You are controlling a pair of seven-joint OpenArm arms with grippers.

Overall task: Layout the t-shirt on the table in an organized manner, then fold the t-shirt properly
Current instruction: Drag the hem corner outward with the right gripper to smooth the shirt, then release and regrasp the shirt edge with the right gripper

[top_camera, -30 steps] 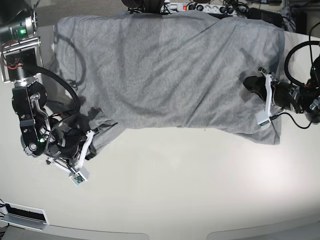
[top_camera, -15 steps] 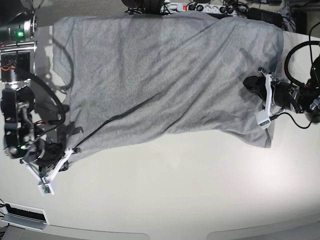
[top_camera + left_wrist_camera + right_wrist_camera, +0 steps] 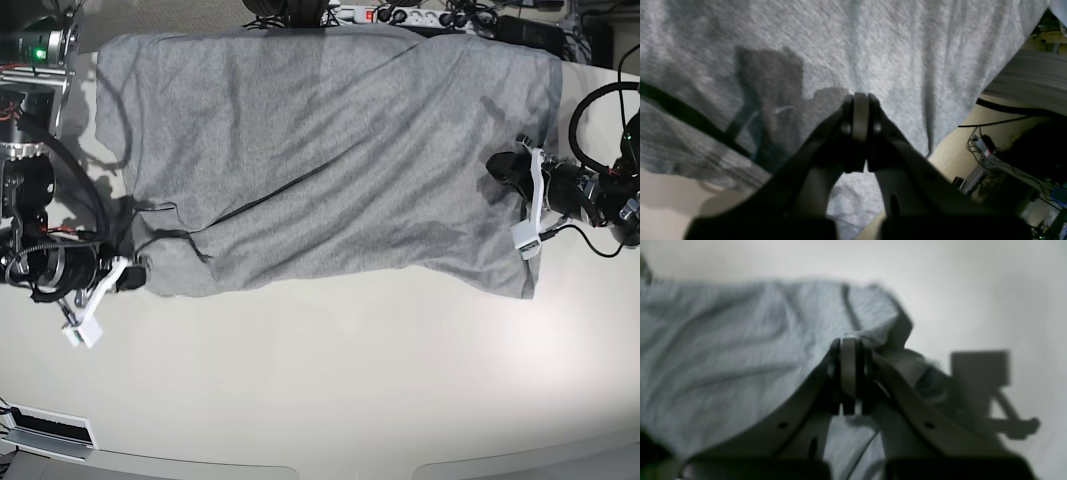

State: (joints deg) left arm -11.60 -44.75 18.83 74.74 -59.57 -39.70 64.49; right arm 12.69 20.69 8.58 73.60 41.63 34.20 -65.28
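The heather-grey t-shirt (image 3: 330,150) lies spread across the far half of the off-white table (image 3: 330,400), plain side up, with a few diagonal creases. My left gripper (image 3: 497,165) is at the shirt's right edge in the base view and is shut on nothing, above the fabric. The left wrist view shows its closed gripper (image 3: 860,97) empty above grey cloth (image 3: 893,50). My right gripper (image 3: 138,272) is at the shirt's near left corner and is shut on it. In the right wrist view the closed gripper (image 3: 848,340) holds a bunched corner of the shirt (image 3: 740,340) just above the table.
A power strip and cables (image 3: 400,14) lie beyond the table's far edge. A black cable (image 3: 590,100) loops by the left arm. A white box (image 3: 45,430) sits at the near left corner. Bare tabletop stretches along the near side.
My right gripper has moved to the view's left with the shirt's corner, then a little toward the far side, drawing the bunched near-left part out flat. The left arm has stayed put.
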